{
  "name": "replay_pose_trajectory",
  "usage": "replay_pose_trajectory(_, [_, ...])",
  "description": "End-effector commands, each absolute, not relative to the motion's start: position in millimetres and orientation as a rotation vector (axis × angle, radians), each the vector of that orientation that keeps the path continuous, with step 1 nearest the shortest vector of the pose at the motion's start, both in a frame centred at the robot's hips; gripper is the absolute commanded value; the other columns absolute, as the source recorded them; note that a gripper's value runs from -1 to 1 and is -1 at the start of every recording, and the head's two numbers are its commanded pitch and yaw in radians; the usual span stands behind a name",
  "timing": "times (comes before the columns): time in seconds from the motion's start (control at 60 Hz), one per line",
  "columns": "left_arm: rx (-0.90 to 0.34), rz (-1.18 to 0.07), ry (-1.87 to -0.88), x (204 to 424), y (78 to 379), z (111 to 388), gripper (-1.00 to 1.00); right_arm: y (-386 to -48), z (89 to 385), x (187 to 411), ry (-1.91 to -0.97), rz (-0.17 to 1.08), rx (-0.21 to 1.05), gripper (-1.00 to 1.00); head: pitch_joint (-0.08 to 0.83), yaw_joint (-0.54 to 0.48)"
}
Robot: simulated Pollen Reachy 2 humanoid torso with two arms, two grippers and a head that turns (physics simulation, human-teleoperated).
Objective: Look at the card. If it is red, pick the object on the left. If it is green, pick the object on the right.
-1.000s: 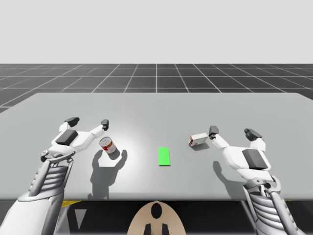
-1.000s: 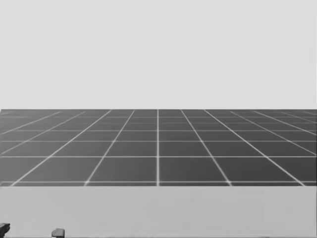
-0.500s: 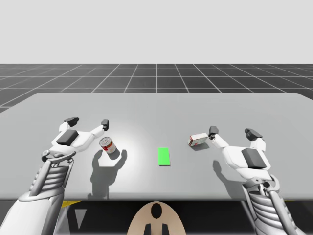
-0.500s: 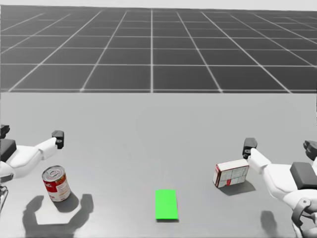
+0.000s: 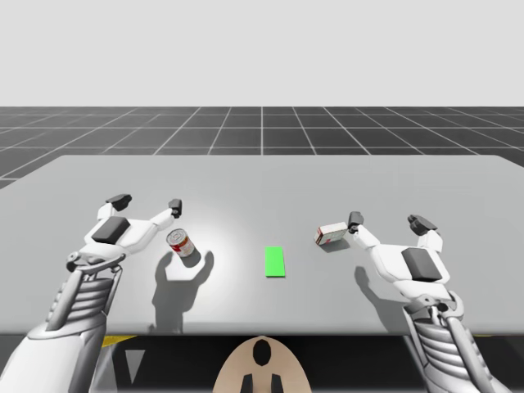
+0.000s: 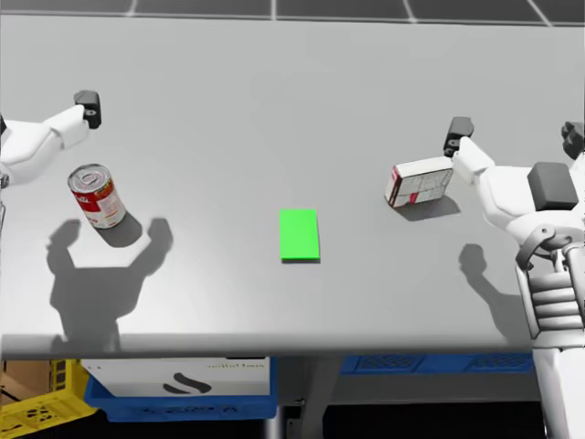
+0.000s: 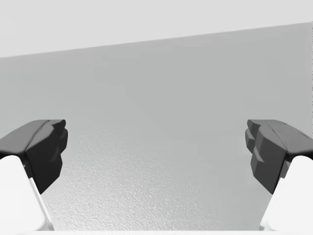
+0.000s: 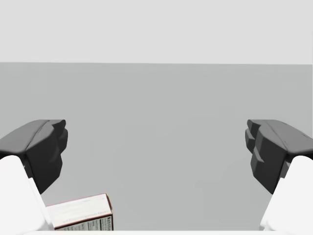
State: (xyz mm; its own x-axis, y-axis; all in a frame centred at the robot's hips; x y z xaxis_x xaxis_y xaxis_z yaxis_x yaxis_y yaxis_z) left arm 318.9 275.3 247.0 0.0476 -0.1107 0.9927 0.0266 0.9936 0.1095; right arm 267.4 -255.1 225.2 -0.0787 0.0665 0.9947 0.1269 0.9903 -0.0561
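A blue bin under the surface's near edge holds a white carton. Your green card lies centre, with the white box just beside your spread right gripper. Your left gripper is spread too, with open surface ahead.

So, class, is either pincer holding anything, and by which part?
Nothing is held. The left pincer stands open by the red-and-white metal can, the right pincer open beside the white cardboard box.

white arms, ribbed grey wrists, black fingertips
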Motion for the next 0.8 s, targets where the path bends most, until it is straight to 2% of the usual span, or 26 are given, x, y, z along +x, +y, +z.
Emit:
replay_pose_trajectory(0.017, [0.06,-0.101,-1.533,317.4,275.4,249.5,-1.0,-253.1,223.6,267.6,-1.648,-0.056,-0.141,-1.0,0.765,-0.05])
replay_pose_trajectory(0.117, [0.057,-0.097,-1.539,316.8,276.0,251.1,-1.0,-252.9,224.6,267.3,-1.651,-0.055,-0.14,-1.0,0.786,-0.07])
replay_pose_trajectory(0.283, [0.056,-0.095,-1.547,316.2,275.9,252.1,-1.0,-252.7,224.9,267.1,-1.652,-0.055,-0.141,-1.0,0.767,-0.09])
replay_pose_trajectory(0.483, [0.053,-0.095,-1.554,315.0,275.3,252.8,-1.0,-251.9,223.7,267.2,-1.65,-0.049,-0.142,-1.0,0.703,-0.22])
replay_pose_trajectory(0.667, [0.052,-0.093,-1.553,314.6,274.8,252.6,-1.0,-251.9,222.6,267.4,-1.648,-0.049,-0.144,-1.0,0.688,-0.32])
replay_pose_trajectory(0.8, [0.054,-0.094,-1.552,314.5,274.7,252.0,-1.0,-251.6,222.6,267.4,-1.652,-0.057,-0.157,-1.0,0.67,-0.36])
